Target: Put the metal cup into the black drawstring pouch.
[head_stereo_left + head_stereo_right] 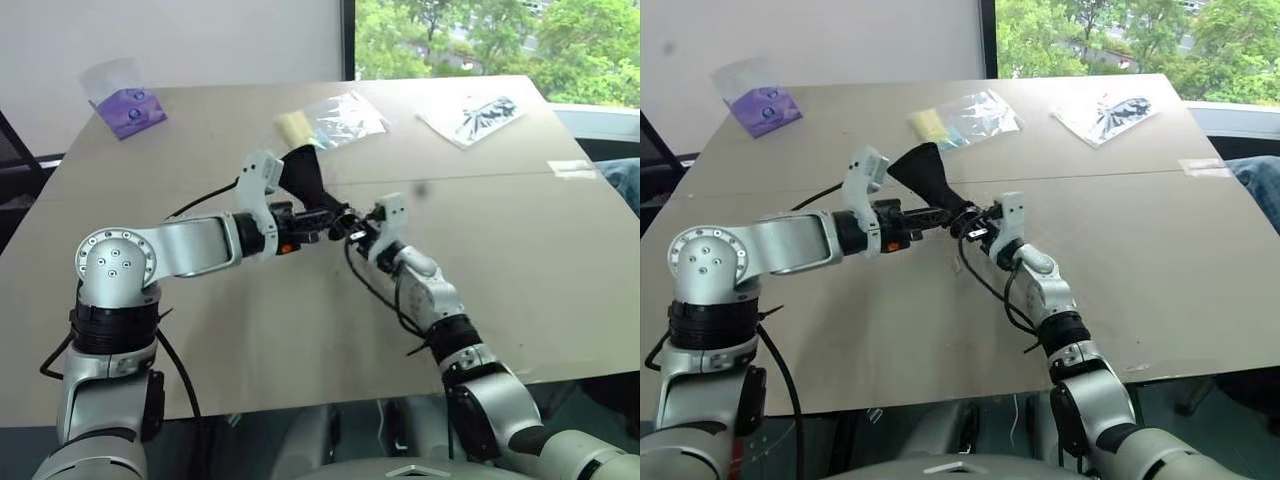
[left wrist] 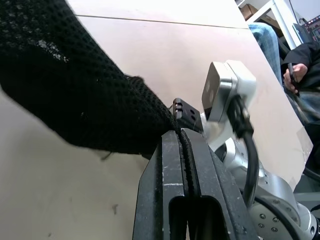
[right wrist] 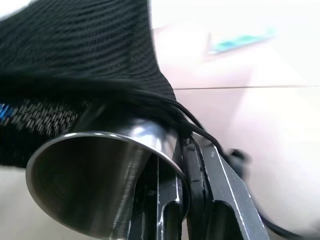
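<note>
Left tool (image 1: 940, 215): fingers pressed together on the edge of the pouch, holding it up over the surface.
Right tool (image 1: 975, 228): fingers closed on the rim of the cup, right next to the left tool.
Cup (image 3: 95, 175): shiny metal, open end facing the right wrist camera; its far end goes into the pouch mouth, and black mesh lies over its top.
Pouch (image 1: 925, 172): black mesh bag, lifted off the surface between the two tools; its body sticks up and away from them.
Cord (image 3: 200, 132): thin black string, running from the pouch mouth down across the right tool.
Surface (image 1: 520, 250): wide, tan, with a seam line across the middle.
Purple pack (image 1: 128, 108): in a clear bag, at the far left corner, well apart from the tools.
Yellow pack (image 1: 330, 120): clear bag with something yellow inside, just beyond the pouch.
Black-and-white pack (image 1: 472, 115): clear bag, far right side.
Person (image 2: 295, 60): sitting past the surface edge, seen in the left wrist view.
</note>
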